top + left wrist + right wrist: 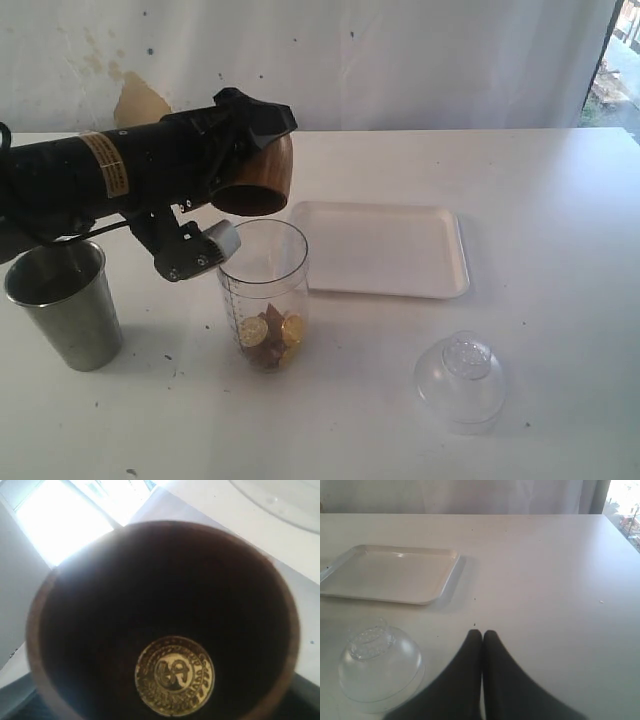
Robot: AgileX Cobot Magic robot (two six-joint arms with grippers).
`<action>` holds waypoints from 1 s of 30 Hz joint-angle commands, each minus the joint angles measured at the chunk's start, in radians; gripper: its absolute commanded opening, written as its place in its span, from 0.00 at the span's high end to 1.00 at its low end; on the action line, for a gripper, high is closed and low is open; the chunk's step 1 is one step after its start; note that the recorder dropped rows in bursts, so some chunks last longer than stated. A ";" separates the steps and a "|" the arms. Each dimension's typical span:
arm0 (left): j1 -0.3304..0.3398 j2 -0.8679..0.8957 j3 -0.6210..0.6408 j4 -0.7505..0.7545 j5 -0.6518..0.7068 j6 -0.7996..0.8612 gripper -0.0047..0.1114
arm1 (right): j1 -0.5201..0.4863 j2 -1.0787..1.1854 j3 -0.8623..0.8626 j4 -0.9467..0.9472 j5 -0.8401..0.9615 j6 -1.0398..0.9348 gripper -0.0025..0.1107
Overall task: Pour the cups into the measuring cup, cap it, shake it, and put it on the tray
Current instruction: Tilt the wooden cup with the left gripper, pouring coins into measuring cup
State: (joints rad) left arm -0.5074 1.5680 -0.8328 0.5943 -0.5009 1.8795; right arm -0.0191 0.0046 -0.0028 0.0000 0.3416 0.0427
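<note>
- Exterior view: left fingers [262, 122] clenched round the held cup [265, 178], brownish in this light. Tipped far over, mouth turned down and toward the camera.
- Just below that mouth, close but not touching: measuring cup [268, 270], upright on the table [560, 200], uncapped. Heaped at its bottom: gold coins [290, 328] and darker brown bits.
- Left of the measuring cup and near it: standing cup [65, 300], brushed steel, upright, mouth up.
- Behind and to the right of the measuring cup, just beside it: tray [385, 250], white, lying flat on the table.
- Toward the front right, apart from the tray: clear domed lid [460, 382], resting on its wide rim.
- Left wrist view: looks straight into the held cup [100, 605], dark brown inside. Lying against its inner base: single coin [175, 676], gold and embossed. Fingers themselves a dark blur at the lower corners here. Beyond the cup's rim, pale table [225, 515] and a curved clear edge, too blurred to name.
- Right wrist view: right fingers [470, 675] pressed together tip to tip, grasping nothing, hanging over the bare table [560, 580].
- Ahead of them, well apart: tray [390, 572].
- Nearer, beside the fingers without touching: clear domed lid [380, 665], rim down.
</note>
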 commanded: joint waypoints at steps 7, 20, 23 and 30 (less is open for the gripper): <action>-0.034 -0.009 0.036 0.002 -0.022 -0.048 0.96 | 0.001 -0.005 0.003 0.000 -0.002 -0.004 0.98; -0.070 -0.009 0.041 0.000 -0.061 -0.055 0.96 | 0.001 -0.005 0.003 0.000 -0.002 -0.004 0.98; -0.074 0.007 0.028 -0.040 -0.019 -0.081 0.96 | 0.001 -0.005 0.003 0.000 -0.002 -0.004 0.98; -0.095 0.012 0.017 -0.084 -0.016 0.001 0.96 | 0.001 -0.005 0.003 0.000 -0.002 -0.004 0.98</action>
State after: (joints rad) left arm -0.5901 1.5860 -0.8068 0.5446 -0.4934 1.8774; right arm -0.0191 0.0046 -0.0028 0.0000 0.3416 0.0427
